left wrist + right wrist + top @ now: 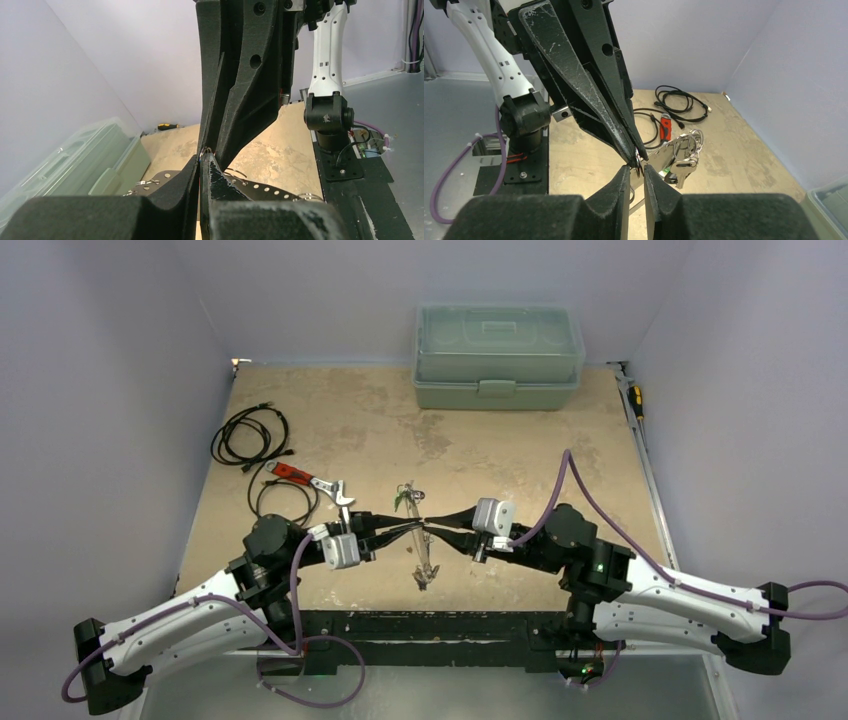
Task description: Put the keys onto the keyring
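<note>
Left gripper (202,161) pinched shut on keyring (420,552) wire, likely steadying it. Right gripper (636,172) narrow, tip-to-tip at keyring; hold unclear. Keys (681,167) just beyond.

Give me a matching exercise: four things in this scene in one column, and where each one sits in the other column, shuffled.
1. green plastic case
2. coiled black cable
3. red-handled wrench
4. yellow-handled screwdriver

A. along the right edge
B. just left of centre
C. far edge, middle
D. far left

Pairs: 1-C, 2-D, 3-B, 4-A
</note>
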Robot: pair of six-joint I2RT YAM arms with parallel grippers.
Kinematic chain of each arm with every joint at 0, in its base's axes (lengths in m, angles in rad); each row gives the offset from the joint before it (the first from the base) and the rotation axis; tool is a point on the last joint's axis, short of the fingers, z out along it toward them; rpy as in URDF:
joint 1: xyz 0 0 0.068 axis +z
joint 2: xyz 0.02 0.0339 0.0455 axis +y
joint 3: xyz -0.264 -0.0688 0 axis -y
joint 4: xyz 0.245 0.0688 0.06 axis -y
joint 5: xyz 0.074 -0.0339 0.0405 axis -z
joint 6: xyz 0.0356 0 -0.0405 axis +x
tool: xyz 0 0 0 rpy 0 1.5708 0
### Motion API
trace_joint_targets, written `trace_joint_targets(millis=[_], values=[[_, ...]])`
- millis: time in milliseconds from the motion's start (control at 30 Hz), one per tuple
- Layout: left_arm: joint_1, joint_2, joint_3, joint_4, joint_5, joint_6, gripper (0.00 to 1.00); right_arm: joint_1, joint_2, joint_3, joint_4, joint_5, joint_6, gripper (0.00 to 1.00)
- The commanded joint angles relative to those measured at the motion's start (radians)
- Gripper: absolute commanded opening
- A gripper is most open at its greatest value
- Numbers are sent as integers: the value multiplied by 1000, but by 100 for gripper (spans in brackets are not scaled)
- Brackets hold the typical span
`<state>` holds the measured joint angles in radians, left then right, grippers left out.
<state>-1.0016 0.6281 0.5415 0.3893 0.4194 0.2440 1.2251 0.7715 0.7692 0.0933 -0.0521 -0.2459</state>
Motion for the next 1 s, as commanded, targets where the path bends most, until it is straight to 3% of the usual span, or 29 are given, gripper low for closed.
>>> trace_joint_targets(millis=[0,167,400,600,667,767,967], values=[[-3,-10,3,101,69,-30,0,4,15,43,34,-21,-24,14],[-4,-16,1,102,73,-33,0,4,25,55,14,-34,-34,0],[-4,-30,27,11,39,17,0,4,22,117,-80,-4,-38,0],[-4,-54,78,-127,-58,83,63,4,53,212,-255,45,-31,0],[-5,-66,81,-154,-72,99,72,4,70,234,-296,49,-23,0],[-5,-76,93,-207,-81,137,71,4,90,269,-353,74,-14,0],[-5,-61,155,-380,-74,254,55,4,158,357,-526,166,-17,0]])
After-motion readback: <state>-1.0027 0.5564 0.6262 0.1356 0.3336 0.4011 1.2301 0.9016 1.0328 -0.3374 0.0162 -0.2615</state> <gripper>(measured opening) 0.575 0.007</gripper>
